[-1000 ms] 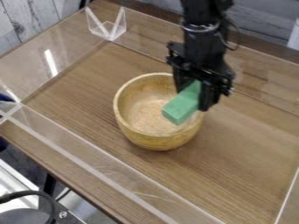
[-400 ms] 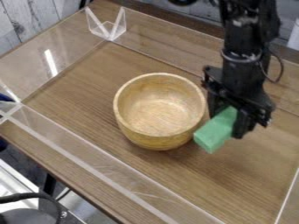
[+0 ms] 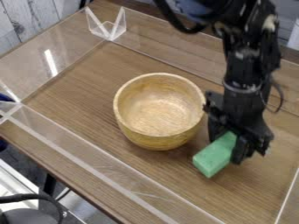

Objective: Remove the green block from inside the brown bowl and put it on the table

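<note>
- I am reaching straight down with my black gripper (image 3: 229,150) to the right of the brown bowl (image 3: 162,109), my arm rising above it toward the top edge of the view.
- My fingers (image 3: 246,145) are clamping the green block (image 3: 218,157) by its upper end; they are standing partly apart, held that wide by the block between them.
- The green block is sitting outside the bowl, just beside its right wall, tilting with its lower end toward the camera.
- That lower end is looking very close to the table (image 3: 93,70), perhaps touching it; I cannot tell from this angle whether it is truly resting on the wood.
- The brown bowl is standing upright near the middle of the tabletop, its pale grained inside showing bare.
- My gripper body is hanging close to the bowl's right rim, though I cannot tell whether it is brushing it.
- Low clear acrylic walls (image 3: 70,140) are edging the table, the nearest one running along the front left.
- A small clear acrylic bracket (image 3: 107,24) is standing at the far corner, well apart from the bowl and from me.
</note>
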`<state>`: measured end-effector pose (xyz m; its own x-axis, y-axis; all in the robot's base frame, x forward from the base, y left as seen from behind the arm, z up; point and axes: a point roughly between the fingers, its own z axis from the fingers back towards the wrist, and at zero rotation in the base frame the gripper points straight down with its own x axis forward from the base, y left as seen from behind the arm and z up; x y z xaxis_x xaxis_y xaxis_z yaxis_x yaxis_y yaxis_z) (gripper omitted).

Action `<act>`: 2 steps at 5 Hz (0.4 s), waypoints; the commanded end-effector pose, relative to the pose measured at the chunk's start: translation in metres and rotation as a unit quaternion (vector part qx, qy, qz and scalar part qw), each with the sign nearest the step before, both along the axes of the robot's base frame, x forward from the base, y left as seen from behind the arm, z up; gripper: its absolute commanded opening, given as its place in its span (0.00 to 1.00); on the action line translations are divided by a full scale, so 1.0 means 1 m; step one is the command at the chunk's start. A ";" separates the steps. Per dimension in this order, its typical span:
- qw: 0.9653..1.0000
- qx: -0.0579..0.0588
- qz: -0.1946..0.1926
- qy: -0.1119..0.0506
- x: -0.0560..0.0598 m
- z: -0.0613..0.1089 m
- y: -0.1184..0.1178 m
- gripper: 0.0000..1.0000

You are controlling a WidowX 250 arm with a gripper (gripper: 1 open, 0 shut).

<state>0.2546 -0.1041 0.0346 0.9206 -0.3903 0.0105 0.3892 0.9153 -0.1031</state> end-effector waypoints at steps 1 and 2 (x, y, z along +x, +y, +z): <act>1.000 -0.008 -0.001 -0.021 0.010 0.001 -0.005 0.00; 1.000 -0.008 0.002 -0.025 0.011 0.003 -0.004 0.00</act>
